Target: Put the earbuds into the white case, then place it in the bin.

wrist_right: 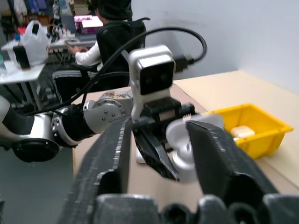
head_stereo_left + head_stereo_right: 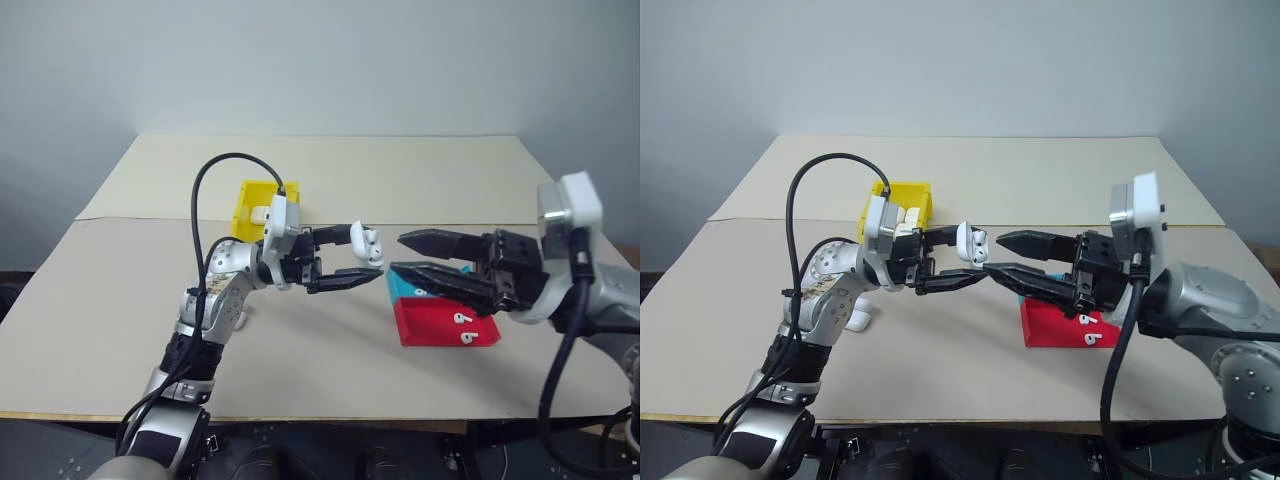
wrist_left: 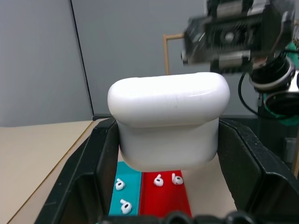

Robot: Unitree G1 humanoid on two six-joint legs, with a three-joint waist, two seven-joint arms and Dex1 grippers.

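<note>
Two robot arms meet above the middle of a beige worktop. The left gripper grasps the white case between its fingers, lid hinged open, lifted off the surface. The right gripper faces it with fingers spread, holding nothing, tips just beside the case. Below the right gripper, toward the worktop's right edge, a red tray and a cyan tray sit side by side, each holding two earbuds. Farther back, left of centre, the yellow bin holds another white case.
</note>
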